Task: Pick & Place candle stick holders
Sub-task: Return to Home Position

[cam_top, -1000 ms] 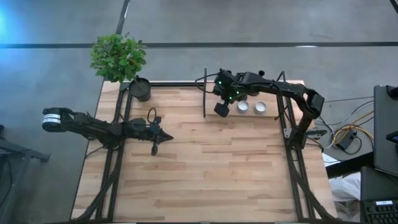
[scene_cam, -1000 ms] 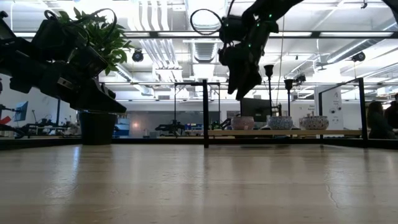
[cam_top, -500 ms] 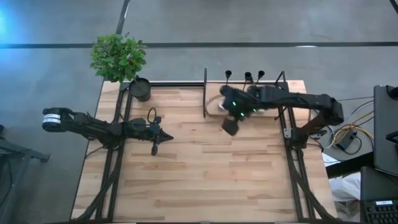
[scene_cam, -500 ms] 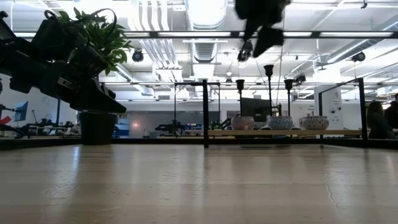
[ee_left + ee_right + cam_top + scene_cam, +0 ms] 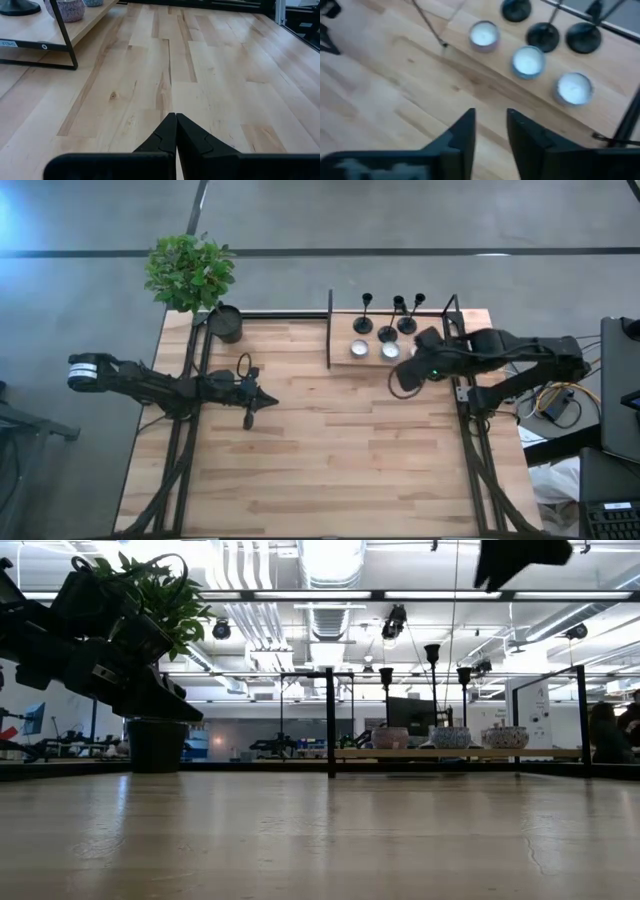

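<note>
Candle stick holders: all three upright along the back of the shelf, three candles in front. Placement looks complete. Right gripper slightly parted, empty, above the surface near the shelf. Left gripper closed, empty, waiting on the left side.

Right claw farther right, off the shelf.

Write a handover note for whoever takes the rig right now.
Left end effector: shut, empty, over the left half of the light wooden table.
Right end effector: open, empty, raised in front of the low wooden shelf.
Three black stemmed candlestick holders stand at the shelf's back, three small white-topped jar candles before them.
Placing looks done; left: park the right arm.
</note>
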`<state>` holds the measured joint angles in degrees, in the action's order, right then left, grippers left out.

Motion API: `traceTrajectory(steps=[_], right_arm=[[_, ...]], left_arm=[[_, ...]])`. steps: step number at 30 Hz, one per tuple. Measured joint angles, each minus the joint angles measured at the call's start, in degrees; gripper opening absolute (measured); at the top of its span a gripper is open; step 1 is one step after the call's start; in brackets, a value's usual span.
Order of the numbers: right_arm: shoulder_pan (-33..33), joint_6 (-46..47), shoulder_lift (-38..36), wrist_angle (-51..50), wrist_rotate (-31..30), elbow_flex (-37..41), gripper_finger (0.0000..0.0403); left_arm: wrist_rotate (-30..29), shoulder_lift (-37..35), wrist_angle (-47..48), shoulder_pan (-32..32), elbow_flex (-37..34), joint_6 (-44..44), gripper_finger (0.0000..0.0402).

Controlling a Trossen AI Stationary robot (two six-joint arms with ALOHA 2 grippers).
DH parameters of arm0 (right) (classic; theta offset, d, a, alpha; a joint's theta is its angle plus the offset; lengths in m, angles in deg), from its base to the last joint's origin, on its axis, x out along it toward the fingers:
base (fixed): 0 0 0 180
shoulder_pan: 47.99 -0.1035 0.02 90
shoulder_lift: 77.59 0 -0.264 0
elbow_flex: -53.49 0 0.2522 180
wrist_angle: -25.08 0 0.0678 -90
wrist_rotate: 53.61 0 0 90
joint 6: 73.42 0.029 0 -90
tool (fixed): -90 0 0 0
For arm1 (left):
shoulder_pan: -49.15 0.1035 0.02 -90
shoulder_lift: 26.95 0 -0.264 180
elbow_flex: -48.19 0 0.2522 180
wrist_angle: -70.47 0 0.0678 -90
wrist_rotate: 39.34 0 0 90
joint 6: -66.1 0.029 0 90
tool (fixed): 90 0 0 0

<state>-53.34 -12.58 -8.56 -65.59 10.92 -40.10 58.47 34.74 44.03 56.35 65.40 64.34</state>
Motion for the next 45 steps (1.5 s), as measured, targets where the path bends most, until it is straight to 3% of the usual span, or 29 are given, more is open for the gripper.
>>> traceTrajectory(steps=[5, 7, 13, 19, 26, 36, 45], right_arm=[[-0.4, -1.3, -6.1, 5.2, -1.4, 9.9, 0.0026], [-0.3, -2.8, -8.9, 9.7, -1.6, 14.7, 0.0014], [-0.3, -5.1, -18.6, 20.5, -3.9, 29.0, 0.0008], [-0.4, -19.2, -27.3, 35.4, -6.4, 41.2, 0.0008], [-0.4, -27.8, -36.3, 42.2, -14.1, 52.6, 0.0008], [-0.4, -52.2, -50.0, 63.9, -8.6, 68.2, 0.0008], [-0.4, -53.9, -61.5, 63.9, -10.2, 74.7, 0.0008]], left_arm=[[0.0, 0.0, 0.0, 0.0, 0.0, 0.0, 0.001], [0.0, 0.0, 0.0, 0.0, 0.0, 0.0, 0.001], [0.0, 0.0, 0.0, 0.0, 0.0, 0.0, 0.001], [0.0, 0.0, 0.0, 0.0, 0.0, 0.0, 0.001], [0.0, 0.0, 0.0, 0.0, 0.0, 0.0, 0.001], [0.0, 0.0, 0.0, 0.0, 0.0, 0.0, 0.001], [0.0, 0.0, 0.0, 0.0, 0.0, 0.0, 0.001]])
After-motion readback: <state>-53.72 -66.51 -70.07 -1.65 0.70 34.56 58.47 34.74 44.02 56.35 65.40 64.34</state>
